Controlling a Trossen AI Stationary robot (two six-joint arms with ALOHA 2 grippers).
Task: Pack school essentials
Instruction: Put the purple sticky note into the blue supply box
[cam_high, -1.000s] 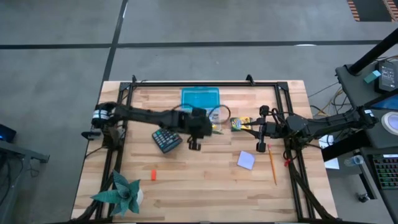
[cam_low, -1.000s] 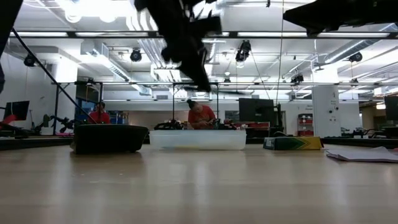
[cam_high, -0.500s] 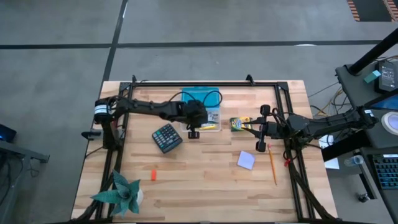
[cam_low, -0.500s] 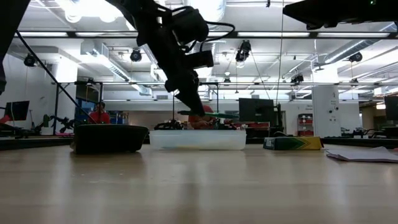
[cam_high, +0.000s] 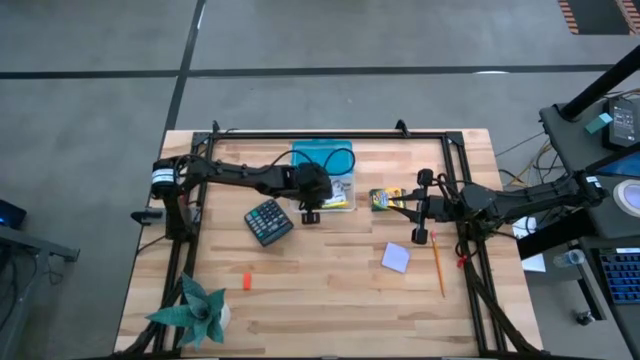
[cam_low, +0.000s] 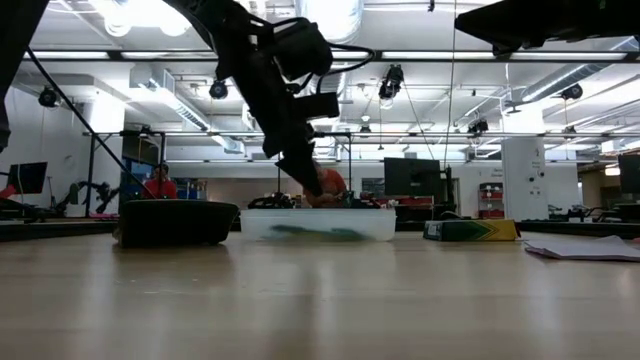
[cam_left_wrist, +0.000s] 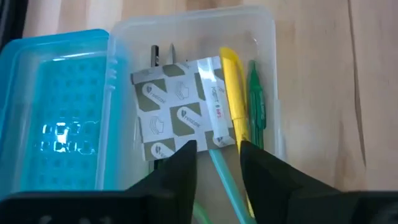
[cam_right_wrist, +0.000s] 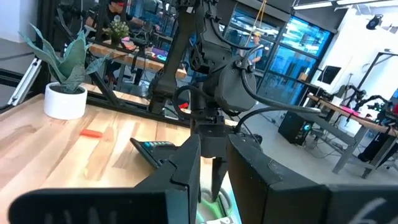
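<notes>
My left gripper (cam_high: 312, 214) hangs open over the near end of the clear pencil tray (cam_high: 342, 190), whose blue lid (cam_high: 322, 157) lies folded back on the far side. In the left wrist view a teal pen (cam_left_wrist: 222, 171) lies in the tray between the open fingers, untouched, beside a yellow marker (cam_left_wrist: 231, 93), a green pen (cam_left_wrist: 257, 106) and a patterned packet (cam_left_wrist: 177, 106). The crayon pack (cam_high: 385, 199), lavender note pad (cam_high: 396, 257), orange pencil (cam_high: 437, 265) and orange eraser (cam_high: 246, 281) lie flat on the table. Green-handled scissors lie in the tray. My right gripper (cam_high: 418, 210) waits nearly closed by the crayon pack.
A dark calculator (cam_high: 268, 221) lies just left of the tray, close to the left arm. The potted spiky plant (cam_high: 195, 310) stands at the near left corner. A black frame runs along the table's left, far and right edges. People sit in the room beyond.
My left gripper has moved toward the far edge and come down over the tray, then held still. The green pen that hung level under its fingertips half a second ago now lies inside the tray.
</notes>
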